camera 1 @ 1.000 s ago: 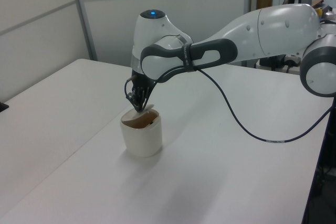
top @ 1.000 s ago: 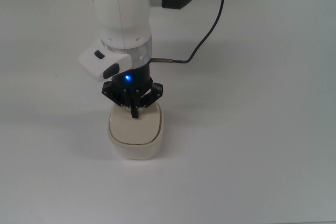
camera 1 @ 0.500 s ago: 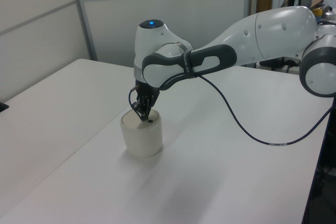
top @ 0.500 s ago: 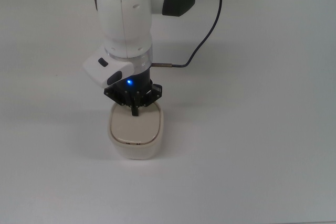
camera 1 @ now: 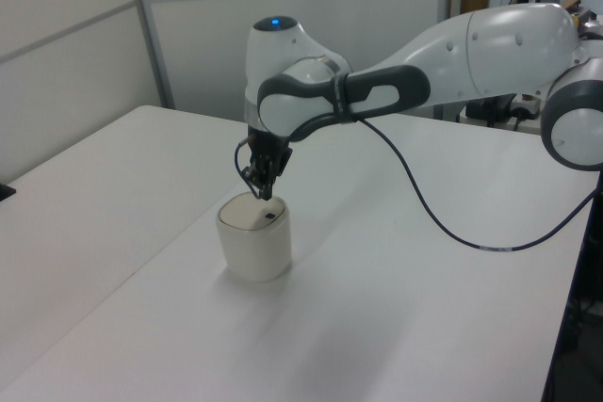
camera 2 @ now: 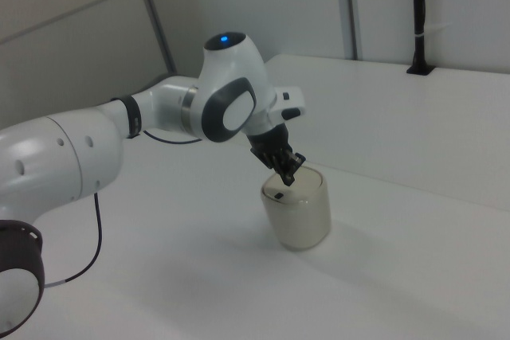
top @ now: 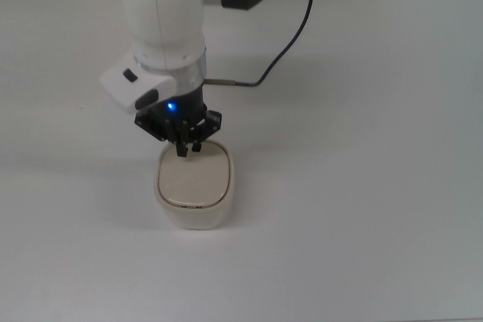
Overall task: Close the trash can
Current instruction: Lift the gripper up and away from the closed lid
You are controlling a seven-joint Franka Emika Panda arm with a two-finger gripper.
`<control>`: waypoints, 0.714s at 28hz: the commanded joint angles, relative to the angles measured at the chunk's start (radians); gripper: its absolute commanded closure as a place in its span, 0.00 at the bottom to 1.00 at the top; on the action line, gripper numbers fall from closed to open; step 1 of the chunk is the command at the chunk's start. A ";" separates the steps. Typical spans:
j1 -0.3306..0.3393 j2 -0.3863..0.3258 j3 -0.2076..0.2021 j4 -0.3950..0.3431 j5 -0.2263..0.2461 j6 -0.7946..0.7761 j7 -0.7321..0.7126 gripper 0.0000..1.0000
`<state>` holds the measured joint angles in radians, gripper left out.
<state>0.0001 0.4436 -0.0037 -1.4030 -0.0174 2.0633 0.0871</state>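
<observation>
Cream plastic, lid lying flat: the trash can [top: 195,185] sits closed on the white table [top: 362,186], a little below and left of centre in the top view. My gripper [top: 186,148] hangs over the can's 12 o'clock edge in that view, its two black fingertips a narrow gap apart and grasping nothing. In the left view the gripper [camera 1: 263,192] is just clear of the lid, whose tiny black knob [camera 1: 269,217] shows near the rim. A black cable [top: 290,32] trails from my wrist toward 1 o'clock in the top view.
</observation>
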 commanded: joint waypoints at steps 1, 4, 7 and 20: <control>0.004 -0.078 -0.007 -0.005 -0.012 -0.086 -0.003 0.94; 0.004 -0.095 -0.007 -0.005 -0.035 -0.152 -0.012 0.79; 0.008 -0.111 -0.006 -0.005 -0.045 -0.213 -0.036 0.45; 0.014 -0.106 0.002 -0.016 -0.078 -0.273 -0.092 0.00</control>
<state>0.0058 0.3494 -0.0001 -1.4023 -0.0888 1.8083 0.0188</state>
